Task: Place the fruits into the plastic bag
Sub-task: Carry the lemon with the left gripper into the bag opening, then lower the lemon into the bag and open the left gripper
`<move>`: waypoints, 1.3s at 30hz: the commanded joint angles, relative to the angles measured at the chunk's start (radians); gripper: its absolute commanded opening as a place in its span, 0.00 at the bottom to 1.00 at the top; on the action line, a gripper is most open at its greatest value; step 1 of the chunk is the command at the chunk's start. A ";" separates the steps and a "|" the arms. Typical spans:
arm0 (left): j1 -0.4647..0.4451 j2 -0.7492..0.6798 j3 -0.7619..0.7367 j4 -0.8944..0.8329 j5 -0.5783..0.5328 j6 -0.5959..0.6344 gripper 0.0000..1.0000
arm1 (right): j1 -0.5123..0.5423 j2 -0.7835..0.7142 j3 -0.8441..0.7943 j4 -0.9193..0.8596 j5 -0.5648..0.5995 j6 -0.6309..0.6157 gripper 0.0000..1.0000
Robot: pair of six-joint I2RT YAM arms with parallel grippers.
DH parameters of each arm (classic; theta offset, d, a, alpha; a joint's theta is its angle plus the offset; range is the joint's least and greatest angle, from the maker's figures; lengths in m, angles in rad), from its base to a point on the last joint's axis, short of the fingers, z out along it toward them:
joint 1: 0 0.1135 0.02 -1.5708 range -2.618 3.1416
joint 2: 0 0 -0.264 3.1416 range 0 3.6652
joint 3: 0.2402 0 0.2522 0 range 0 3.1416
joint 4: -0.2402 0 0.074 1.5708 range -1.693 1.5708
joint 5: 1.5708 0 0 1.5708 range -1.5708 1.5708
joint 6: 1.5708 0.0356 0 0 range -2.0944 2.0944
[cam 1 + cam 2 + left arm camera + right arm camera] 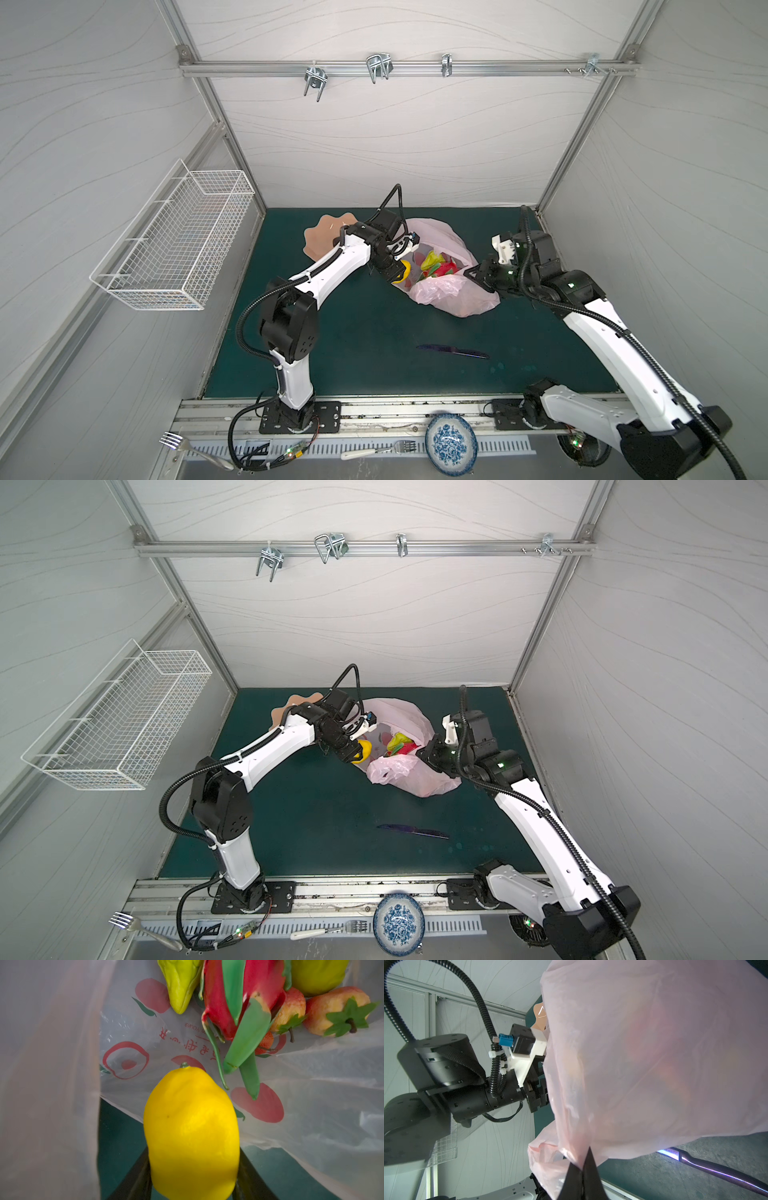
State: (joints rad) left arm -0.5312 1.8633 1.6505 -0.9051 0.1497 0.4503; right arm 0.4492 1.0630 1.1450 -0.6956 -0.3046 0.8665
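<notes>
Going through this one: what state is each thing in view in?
plastic bag: mouth open, fruits inside
right end effector: shut on plastic bag edge
left end effector: shut on lemon
lemon: at bag mouth, not yet released
dragon fruit: lying inside bag
knife: flat on mat, untouched
bowl: upright, partly hidden

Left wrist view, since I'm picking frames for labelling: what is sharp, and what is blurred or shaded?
In the left wrist view the lemon is sharp and brightly lit, the dragon fruit is crisp, and the plastic bag is a blur at its near wall.
</notes>
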 commanded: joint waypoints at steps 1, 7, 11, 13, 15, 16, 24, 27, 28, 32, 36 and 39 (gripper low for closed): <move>-0.003 0.042 0.079 -0.041 0.022 0.040 0.12 | -0.006 -0.007 -0.009 0.010 -0.007 0.001 0.00; -0.005 0.094 0.127 -0.024 0.062 0.011 0.10 | -0.007 0.000 -0.004 0.013 -0.010 0.002 0.00; -0.013 0.090 0.099 0.002 0.073 -0.004 0.09 | -0.007 0.006 -0.004 0.017 -0.009 0.003 0.00; -0.018 0.077 0.062 0.030 0.071 -0.002 0.09 | -0.007 0.009 -0.004 0.019 -0.010 0.002 0.00; -0.025 0.074 0.042 0.050 0.062 -0.007 0.09 | -0.007 0.010 -0.004 0.021 -0.009 0.002 0.00; -0.028 0.078 0.039 0.053 0.058 -0.010 0.09 | -0.007 0.011 -0.005 0.022 -0.008 0.002 0.00; -0.052 0.119 0.063 0.151 0.034 -0.098 0.10 | -0.007 0.023 -0.006 0.026 -0.018 0.004 0.00; -0.059 0.136 0.084 0.191 0.036 -0.127 0.13 | -0.007 0.023 -0.005 0.028 -0.017 0.008 0.00; -0.063 0.148 0.098 0.197 0.033 -0.143 0.14 | -0.007 0.022 -0.005 0.030 -0.018 0.008 0.00; -0.069 0.200 0.175 0.186 0.078 -0.204 0.16 | -0.006 0.022 -0.007 0.033 -0.020 0.011 0.00; -0.088 0.230 0.225 0.196 0.141 -0.261 0.18 | -0.006 0.022 -0.005 0.035 -0.020 0.011 0.00; -0.108 0.242 0.223 0.212 0.134 -0.291 0.23 | -0.006 0.020 -0.005 0.036 -0.020 0.011 0.00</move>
State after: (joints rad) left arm -0.6136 2.0823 1.8278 -0.7296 0.2478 0.2050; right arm 0.4492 1.0836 1.1450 -0.6773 -0.3161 0.8677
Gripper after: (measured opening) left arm 0.514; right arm 0.049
